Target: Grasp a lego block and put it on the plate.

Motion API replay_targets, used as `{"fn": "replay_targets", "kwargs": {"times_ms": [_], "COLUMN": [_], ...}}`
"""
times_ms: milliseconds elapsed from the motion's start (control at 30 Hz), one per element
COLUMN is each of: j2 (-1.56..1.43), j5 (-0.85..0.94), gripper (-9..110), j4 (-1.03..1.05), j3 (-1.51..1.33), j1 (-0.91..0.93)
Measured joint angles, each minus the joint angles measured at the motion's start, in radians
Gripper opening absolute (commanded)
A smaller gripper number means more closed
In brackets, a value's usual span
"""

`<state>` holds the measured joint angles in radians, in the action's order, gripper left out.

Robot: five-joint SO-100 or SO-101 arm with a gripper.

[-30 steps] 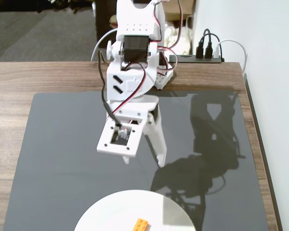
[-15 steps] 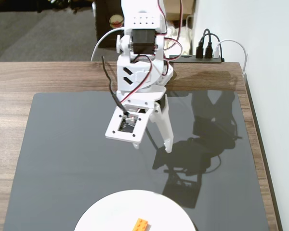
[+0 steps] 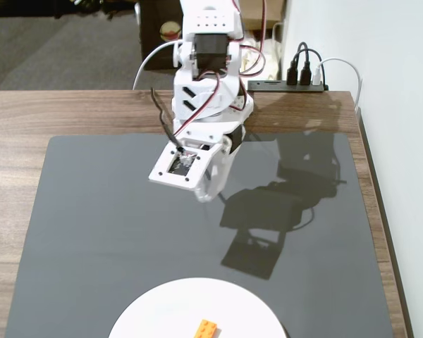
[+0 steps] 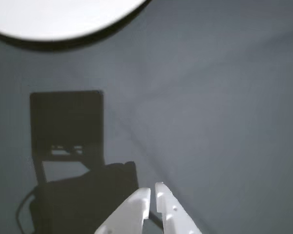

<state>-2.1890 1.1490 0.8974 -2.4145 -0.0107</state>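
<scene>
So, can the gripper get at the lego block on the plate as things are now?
Probably yes. In the fixed view the lego block lies uncovered on the plate, and only bare dark mat lies between it and the gripper. The gripper is shut and holds nothing, so it must open first.

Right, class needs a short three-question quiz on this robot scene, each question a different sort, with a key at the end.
1. True or false: the lego block lies on the plate.
2. Multiple choice: in the wrist view, the end effector has its fingers (a) spread wide, (b) nearly together with nothing between them, (c) clamped on the block.
3. Short answer: what surface does the plate rest on?

Key
1. True; the orange block sits on the white plate at the bottom edge of the fixed view.
2. b
3. The dark grey mat, which covers the wooden table.
</scene>
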Motion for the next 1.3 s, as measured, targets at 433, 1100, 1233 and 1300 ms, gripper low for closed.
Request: {"fn": "replay_targets", "kwargs": {"times_ms": [433,1100,1233,1300], "j2": [-0.038,-0.011,-0.017,-0.017], "j5": [0.155,0.301,0.301,0.301], "gripper": [1,1,1,1], "j4": [-0.017,-0.130,-0.156,-0.163], "j3": [-0.156,-0.278,-0.290,-0.295], "j1": [-0.169,-0.114,-0.100,-0.098]}}
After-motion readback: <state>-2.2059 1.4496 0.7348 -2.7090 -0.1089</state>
